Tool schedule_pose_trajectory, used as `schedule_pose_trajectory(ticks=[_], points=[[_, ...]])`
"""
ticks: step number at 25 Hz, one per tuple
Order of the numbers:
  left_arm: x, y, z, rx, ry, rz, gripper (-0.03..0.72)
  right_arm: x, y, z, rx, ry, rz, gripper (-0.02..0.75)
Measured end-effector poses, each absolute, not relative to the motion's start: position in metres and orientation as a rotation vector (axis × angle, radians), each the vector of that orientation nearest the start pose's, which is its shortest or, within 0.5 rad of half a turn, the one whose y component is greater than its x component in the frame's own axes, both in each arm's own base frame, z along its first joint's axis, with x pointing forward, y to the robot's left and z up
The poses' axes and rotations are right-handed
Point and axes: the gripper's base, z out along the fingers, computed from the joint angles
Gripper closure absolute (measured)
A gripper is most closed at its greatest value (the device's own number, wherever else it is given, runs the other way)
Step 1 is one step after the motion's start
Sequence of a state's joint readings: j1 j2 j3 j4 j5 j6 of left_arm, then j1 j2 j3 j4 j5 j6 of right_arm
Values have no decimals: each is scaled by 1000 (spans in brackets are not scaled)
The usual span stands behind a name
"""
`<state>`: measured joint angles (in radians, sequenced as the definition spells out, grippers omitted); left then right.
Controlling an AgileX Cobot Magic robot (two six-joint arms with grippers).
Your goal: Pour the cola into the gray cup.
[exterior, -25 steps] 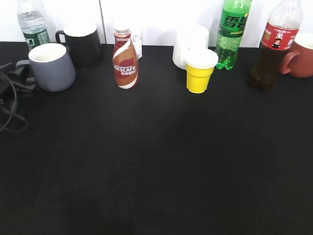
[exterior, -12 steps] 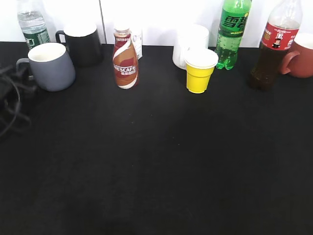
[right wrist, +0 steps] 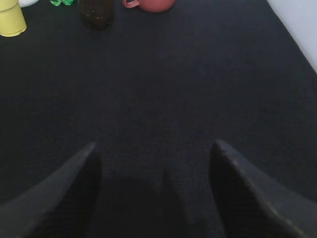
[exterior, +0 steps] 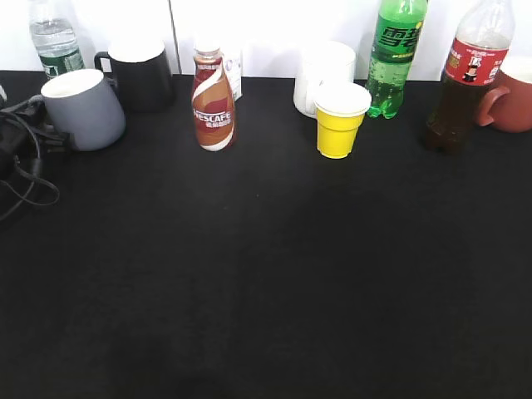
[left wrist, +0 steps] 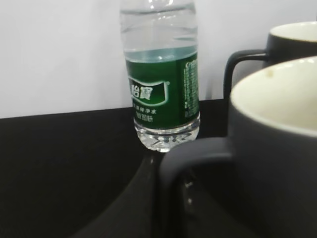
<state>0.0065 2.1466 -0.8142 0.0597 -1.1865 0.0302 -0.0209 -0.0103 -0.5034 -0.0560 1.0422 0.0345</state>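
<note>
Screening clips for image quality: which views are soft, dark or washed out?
Exterior view: sharp, evenly lit, white wall overexposed behind the tall clear red-labelled cola bottle. Left wrist view: the green-labelled water bottle is sharp, the rounded blue-gray ceramic mug close and blurred. Right wrist view: dim, the dark right gripper fingers out of focus.

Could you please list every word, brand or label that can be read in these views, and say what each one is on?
"NESCAFE": on the short brown-and-white bottle.
Green soda bottle: large pale characters on its label, not clearly readable.
Cola bottle: red label, print too small and blurred to read.
Water bottle: the Chinese characters "怡寶" on the green label; fine print beside them unreadable.
The mugs and yellow cup show no text.
</note>
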Motion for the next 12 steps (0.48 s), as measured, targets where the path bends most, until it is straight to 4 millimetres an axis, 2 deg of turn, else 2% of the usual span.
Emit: schedule_pose_trajectory(ticks=[4,6,8,10,12], points=[[378,-3,105,87,1630,0,638,-6,-4,280,58,2010,-58,216],[375,-6,120,136,1654,-13,638,-6,-4,280,56,2009,-59,216],[362,-10,152,168,1610,-31,638,-6,-4,293,41,1901,-66,216],[336,-14,182,163,1566,-103,638,-1,-4,309,29,1740,-73,216],[302,-23,210,249,1534,-175,638,20,-4,321,17,1693,-78,216]])
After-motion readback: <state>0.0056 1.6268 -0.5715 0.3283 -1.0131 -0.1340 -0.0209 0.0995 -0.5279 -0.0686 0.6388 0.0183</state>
